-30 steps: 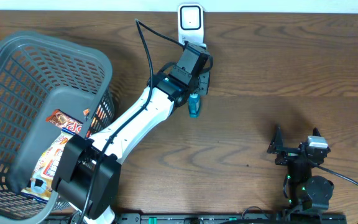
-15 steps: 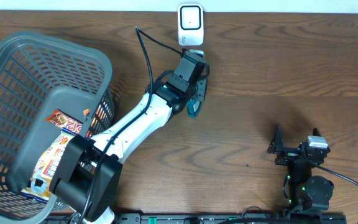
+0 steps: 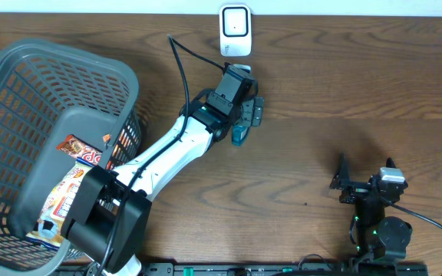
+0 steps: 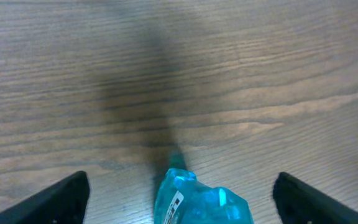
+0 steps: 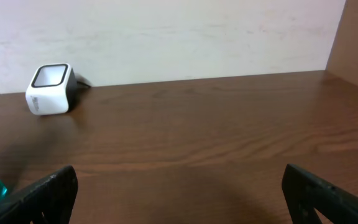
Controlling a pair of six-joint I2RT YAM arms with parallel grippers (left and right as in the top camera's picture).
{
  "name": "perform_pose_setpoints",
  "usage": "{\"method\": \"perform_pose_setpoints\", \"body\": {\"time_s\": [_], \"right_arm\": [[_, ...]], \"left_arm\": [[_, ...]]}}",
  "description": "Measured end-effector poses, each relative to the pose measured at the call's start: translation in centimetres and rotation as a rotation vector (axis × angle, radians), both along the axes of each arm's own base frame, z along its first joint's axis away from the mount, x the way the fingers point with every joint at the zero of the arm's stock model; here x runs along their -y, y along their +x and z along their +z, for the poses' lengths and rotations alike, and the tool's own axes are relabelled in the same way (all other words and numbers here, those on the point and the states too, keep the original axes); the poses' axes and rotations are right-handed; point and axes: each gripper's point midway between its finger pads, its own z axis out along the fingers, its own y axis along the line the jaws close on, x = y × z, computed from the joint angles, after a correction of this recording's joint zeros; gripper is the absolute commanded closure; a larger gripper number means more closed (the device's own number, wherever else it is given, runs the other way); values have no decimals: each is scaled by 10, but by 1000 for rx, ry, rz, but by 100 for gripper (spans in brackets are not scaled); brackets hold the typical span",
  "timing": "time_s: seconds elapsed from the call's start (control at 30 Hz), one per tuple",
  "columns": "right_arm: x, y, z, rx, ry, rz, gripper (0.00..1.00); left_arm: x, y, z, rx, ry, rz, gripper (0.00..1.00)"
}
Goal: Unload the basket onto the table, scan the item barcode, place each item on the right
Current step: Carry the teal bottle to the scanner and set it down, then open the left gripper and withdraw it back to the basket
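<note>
1. Your left gripper (image 4: 180, 191) stood wide open, straddling the teal item (image 3: 239, 136) lying on the table (image 3: 336, 84) near the scanner (image 3: 235, 31).
2. Right gripper (image 5: 179, 190): fingers wide, empty.
3. You needed a grip leaving the barcode uncovered, facing the scanner squarely.

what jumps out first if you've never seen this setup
The white left arm stretches diagonally across the wooden table. Its left gripper is open around a small teal item, just short of the white scanner at the far edge. Next comes the big grey basket on the left, with colourful snack packets inside.
</note>
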Motion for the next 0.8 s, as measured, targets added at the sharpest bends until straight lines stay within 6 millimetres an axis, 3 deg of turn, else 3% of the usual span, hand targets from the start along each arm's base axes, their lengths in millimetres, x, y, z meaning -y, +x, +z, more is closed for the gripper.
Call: {"method": "perform_pose_setpoints", "body": {"time_s": [0.1, 0.2, 0.43, 0.6, 0.67, 0.7, 0.77, 0.8], "right_arm": [[0, 0, 0, 0, 0, 0, 1], [0, 0, 0, 0, 0, 0, 1], [0, 0, 0, 0, 0, 0, 1], [0, 0, 0, 0, 0, 0, 1], [0, 0, 0, 0, 0, 0, 1], [0, 0, 0, 0, 0, 0, 1], [0, 0, 0, 0, 0, 0, 1], [0, 0, 0, 0, 0, 0, 1]], "left_arm": [[0, 0, 5, 7, -6, 1, 1], [-1, -1, 24, 40, -29, 0, 1], [-9, -9, 101, 201, -89, -22, 0], [-39, -22, 157, 336, -55, 17, 3], [-57, -31, 173, 364, -31, 44, 13], [-66, -35, 176, 361, -19, 57, 23], [-88, -45, 171, 317, 26, 93, 55], [-98, -48, 166, 293, 54, 104, 65]]}}
